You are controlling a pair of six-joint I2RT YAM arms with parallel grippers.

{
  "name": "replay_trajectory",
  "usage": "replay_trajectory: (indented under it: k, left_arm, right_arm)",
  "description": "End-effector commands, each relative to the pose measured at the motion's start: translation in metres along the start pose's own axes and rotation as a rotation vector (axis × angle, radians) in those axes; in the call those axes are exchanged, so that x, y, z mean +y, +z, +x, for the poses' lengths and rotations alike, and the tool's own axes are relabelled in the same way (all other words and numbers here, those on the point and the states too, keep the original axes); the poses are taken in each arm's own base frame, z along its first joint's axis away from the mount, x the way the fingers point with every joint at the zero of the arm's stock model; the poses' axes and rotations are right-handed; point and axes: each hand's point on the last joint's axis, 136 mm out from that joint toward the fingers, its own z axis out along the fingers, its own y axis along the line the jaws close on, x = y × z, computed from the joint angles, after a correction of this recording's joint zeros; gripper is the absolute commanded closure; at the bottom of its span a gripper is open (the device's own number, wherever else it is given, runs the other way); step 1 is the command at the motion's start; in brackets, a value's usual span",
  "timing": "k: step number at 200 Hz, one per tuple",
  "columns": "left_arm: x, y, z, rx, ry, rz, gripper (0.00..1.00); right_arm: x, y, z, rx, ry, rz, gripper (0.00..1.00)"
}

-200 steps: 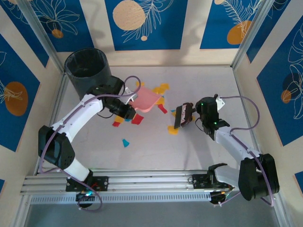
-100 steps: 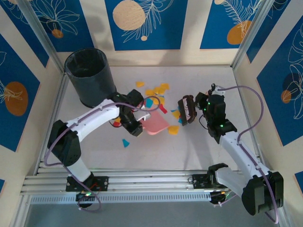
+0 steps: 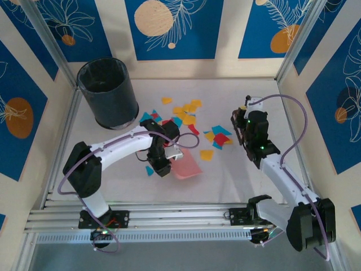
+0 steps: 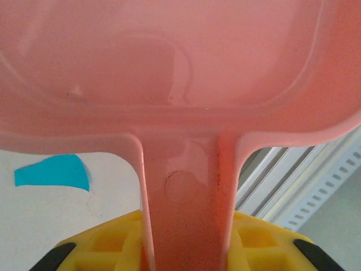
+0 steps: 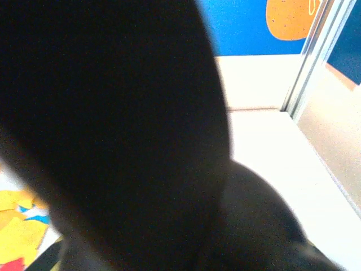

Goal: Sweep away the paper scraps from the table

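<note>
1. Looking down from overhead, the left gripper (image 3: 167,163) is clamped on the pink dustpan (image 3: 186,168), low on the table (image 3: 254,90). Its wrist camera adds the detail: yellow fingers (image 4: 84,248) pinch the pan's handle, with one teal scrap (image 4: 52,172) lying just beside.
2. Paper scraps (image 3: 189,113) in red, yellow and teal lie scattered mid-table, beyond the dustpan and between the two grippers.
3. Right gripper (image 3: 238,127) is pressed shut at the scatter's right edge, on a dark brush (image 3: 234,121) seen edge-on and hard to make out.
4. From its wrist camera, a dark blurred bulk (image 5: 113,130) stands in the way. Yellow scraps (image 5: 17,231) peek out at lower left, with a rail (image 5: 313,51) and blue wall (image 5: 254,22) beyond.
5. Black bin (image 3: 107,93) stands in the far left corner, apart from the scraps.
</note>
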Motion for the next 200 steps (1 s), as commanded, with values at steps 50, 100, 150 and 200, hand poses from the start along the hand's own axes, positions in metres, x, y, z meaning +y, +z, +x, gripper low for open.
replay_trajectory:
  k: [50, 100, 150, 200]
  left_arm:
    - [-0.006, 0.015, 0.013, 0.102, 0.016, 0.028, 1.0]
    - [-0.003, 0.025, 0.009, 0.138, 0.013, 0.039, 1.0]
    - [0.0, 0.029, -0.005, 0.14, 0.016, 0.041, 1.0]
    - [0.005, 0.03, -0.023, 0.117, 0.015, 0.027, 1.0]
  right_arm:
    - [0.008, 0.035, -0.004, -0.018, -0.132, -0.018, 1.0]
    - [0.023, 0.043, 0.032, 0.089, -0.146, -0.083, 1.0]
    - [0.04, 0.036, 0.054, 0.163, -0.153, -0.145, 1.0]
    - [0.054, 0.02, 0.067, 0.213, -0.136, -0.191, 1.0]
